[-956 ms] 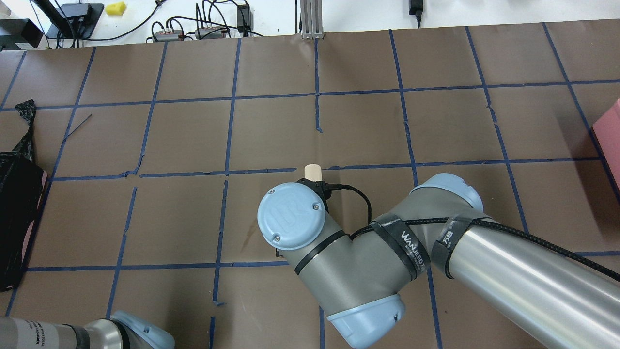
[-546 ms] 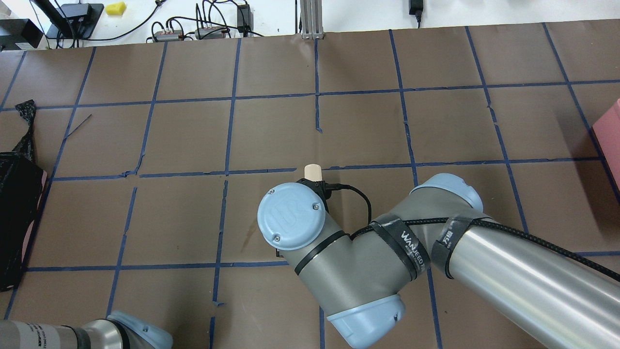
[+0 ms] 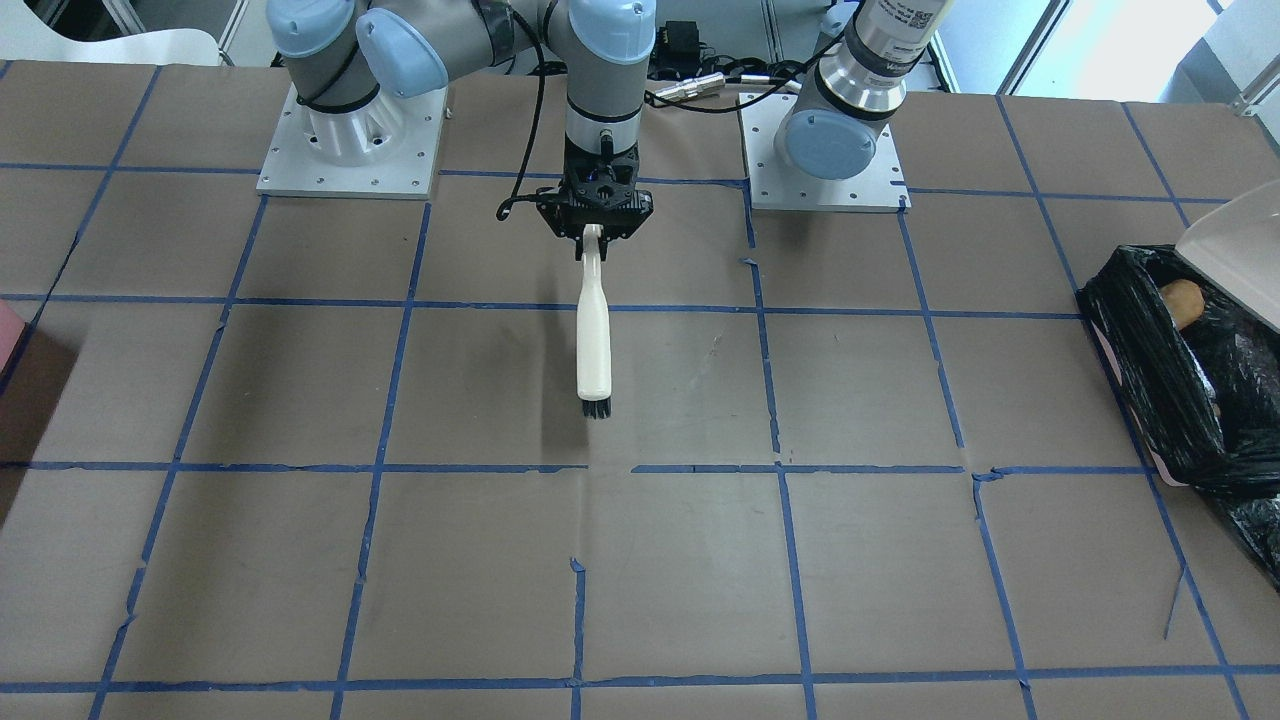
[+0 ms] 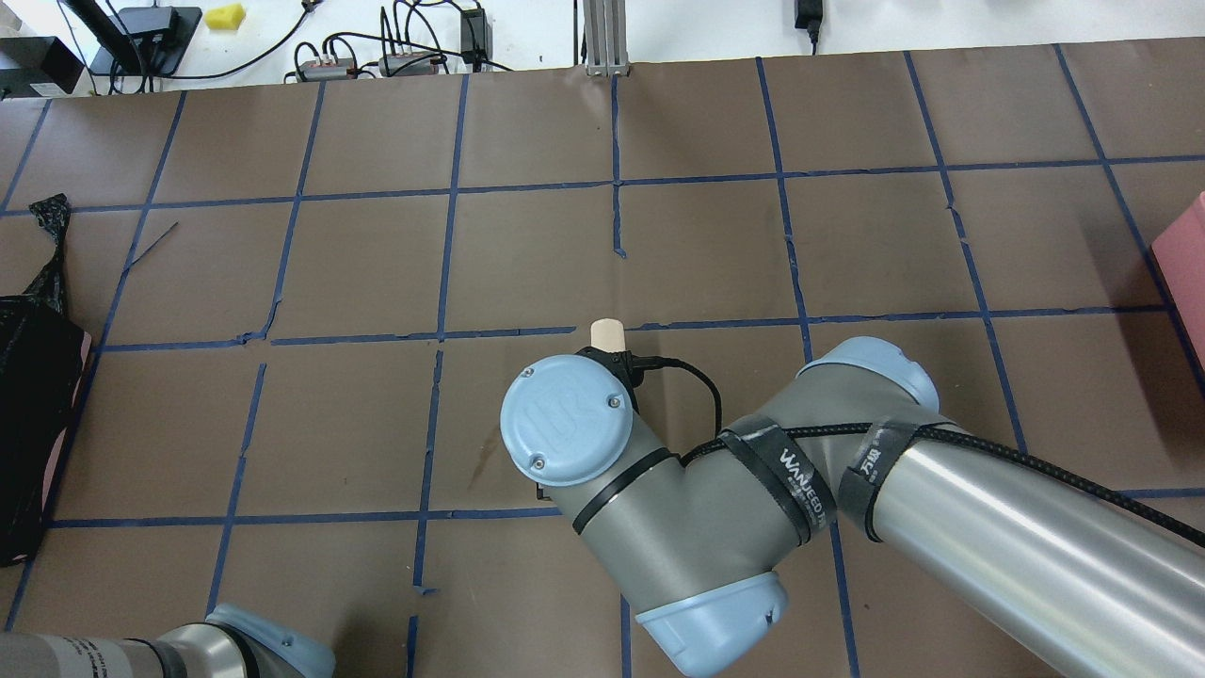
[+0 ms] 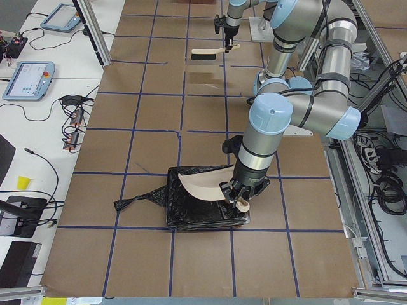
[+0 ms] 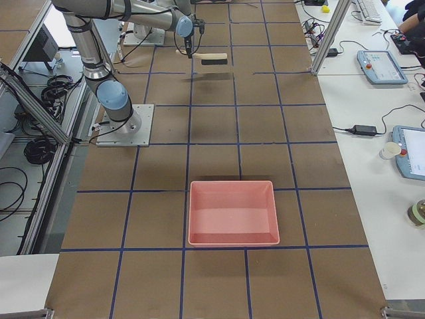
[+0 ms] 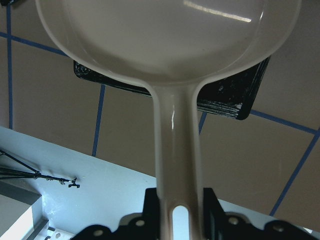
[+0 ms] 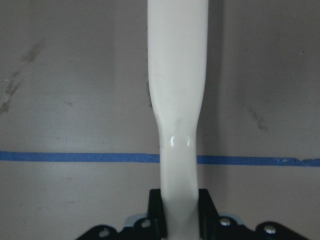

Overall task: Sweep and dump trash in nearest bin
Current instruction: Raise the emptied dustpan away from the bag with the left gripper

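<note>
The potato-like lump [image 3: 1185,300] lies in the black-bagged bin [image 3: 1140,330] at the end of the table [image 3: 300,560]. The dustpan [image 7: 165,35] hangs tipped over the bin, likely so trash slides out. The left gripper [image 7: 179,202] has its jaws pinched on the dustpan's handle. Well apart, the right gripper [image 8: 178,202] jaws pinch the brush [image 3: 594,340], out of the way.

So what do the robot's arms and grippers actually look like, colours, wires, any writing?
Both arms are silver-grey metal tubes joined by grey housings with round pale-blue caps. The right arm carries a black braided cable, held by black straps with white lettering. The left arm has a white printed label. The right gripper and left gripper are black, with small screws.
</note>
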